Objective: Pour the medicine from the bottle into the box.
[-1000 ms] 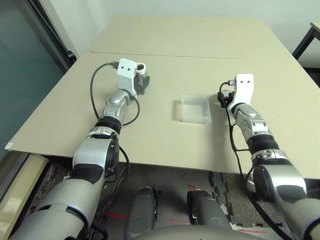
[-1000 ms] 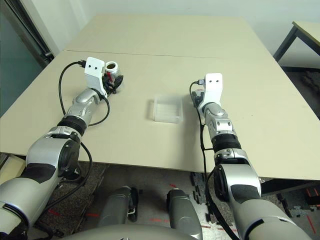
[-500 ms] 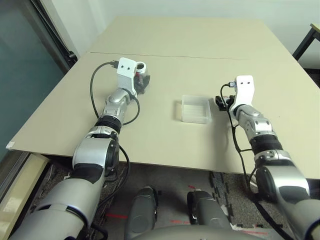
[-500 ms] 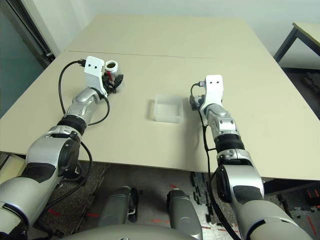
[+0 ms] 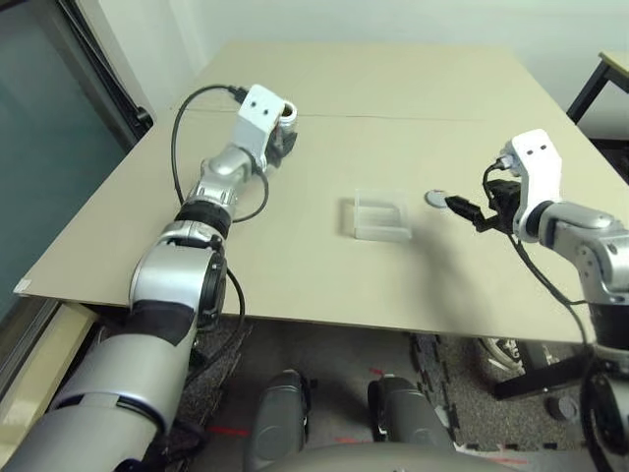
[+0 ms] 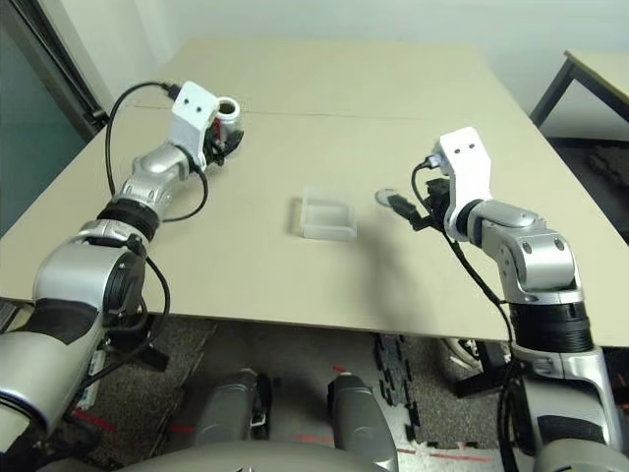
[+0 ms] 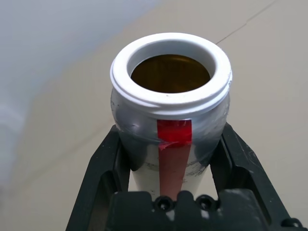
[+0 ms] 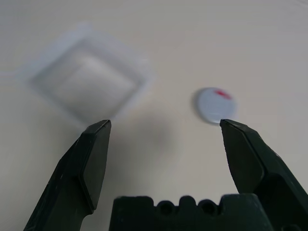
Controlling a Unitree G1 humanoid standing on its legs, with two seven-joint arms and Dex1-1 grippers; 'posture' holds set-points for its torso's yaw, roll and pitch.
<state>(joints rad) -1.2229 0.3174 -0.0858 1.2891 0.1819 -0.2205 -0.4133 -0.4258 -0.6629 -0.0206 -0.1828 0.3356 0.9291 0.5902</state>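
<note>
The bottle (image 7: 171, 110) is a silver-grey cylinder with a red stripe and an uncapped white mouth. It is held upright above the left part of the table, and my left gripper (image 7: 171, 137) is shut on its body. From the head I see the bottle (image 5: 286, 118) beside the left wrist. The box (image 5: 380, 217), a clear shallow tray, lies at the table's middle. My right gripper (image 8: 166, 127) hovers open and holds nothing, to the right of the box (image 8: 86, 84); from the head it (image 5: 462, 208) points toward the box.
A loose grey cap disc (image 5: 435, 199) with a red mark lies on the table just right of the box, in front of the right fingertips; it is also in the right wrist view (image 8: 214, 105). A table seam (image 5: 393, 118) runs across behind the bottle.
My right gripper has opened and drawn back to the right and up, leaving the cap disc on the table. The left gripper with the bottle stands higher. The head camera has shifted.
</note>
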